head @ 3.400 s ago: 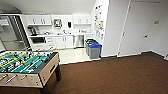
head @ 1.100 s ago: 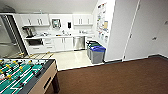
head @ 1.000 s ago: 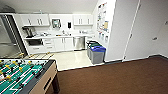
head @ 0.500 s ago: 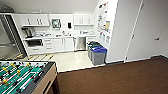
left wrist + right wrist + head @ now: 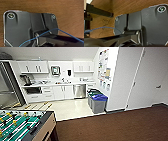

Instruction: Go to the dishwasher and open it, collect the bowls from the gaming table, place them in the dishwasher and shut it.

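White cabinets (image 5: 58, 92) line the far wall around the steel-grey dishwasher (image 5: 79, 90). Grey bins (image 5: 98, 103) carry blue and green lids. The near-left foosball table (image 5: 23, 125) is green; the carpet (image 5: 117, 127) is dark brown.

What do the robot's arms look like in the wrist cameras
Each wrist shows a wide dark grey plate with rounded corners, a pale edge and round ringed fittings at its corners. A dark jointed bar runs beside the plate. A thin blue cable arcs across the left wrist, and another blue cable crosses the right wrist. The fingers cannot be made out.
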Controlling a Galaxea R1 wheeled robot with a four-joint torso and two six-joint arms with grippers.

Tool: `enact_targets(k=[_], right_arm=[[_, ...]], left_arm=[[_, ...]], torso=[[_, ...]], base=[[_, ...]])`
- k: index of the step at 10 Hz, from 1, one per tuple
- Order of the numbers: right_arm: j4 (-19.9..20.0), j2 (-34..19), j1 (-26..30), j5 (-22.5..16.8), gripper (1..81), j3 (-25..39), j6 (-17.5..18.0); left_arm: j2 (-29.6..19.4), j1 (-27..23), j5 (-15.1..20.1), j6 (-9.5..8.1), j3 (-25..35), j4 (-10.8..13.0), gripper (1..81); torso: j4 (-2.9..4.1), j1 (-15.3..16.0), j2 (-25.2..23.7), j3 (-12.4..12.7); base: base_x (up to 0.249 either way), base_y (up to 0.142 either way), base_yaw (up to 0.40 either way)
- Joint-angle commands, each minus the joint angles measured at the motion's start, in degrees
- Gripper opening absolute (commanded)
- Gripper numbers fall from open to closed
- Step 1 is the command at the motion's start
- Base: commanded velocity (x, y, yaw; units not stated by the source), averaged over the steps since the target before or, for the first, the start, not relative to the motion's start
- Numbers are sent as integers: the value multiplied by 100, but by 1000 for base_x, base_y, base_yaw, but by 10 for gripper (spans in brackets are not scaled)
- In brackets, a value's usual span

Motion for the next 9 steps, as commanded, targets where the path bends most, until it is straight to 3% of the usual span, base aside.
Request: enact_targets(k=[1,7,9], right_arm=[[-6,-99,242,-267,811,112,-34],[-6,-99,225,-267,811,103,-34],[-6,-90,224,-276,811,112,-34]], left_arm=[[-87,-260,308,45,121,26,811],[-104,-260,308,45,121,26,811],[-95,-268,299,45,121,26,811]], torso=[[0,0,0,0],[0,0,0,0],[0,0,0,0]], base=[[133,0,0],[140,0,0],[141,69,0]])
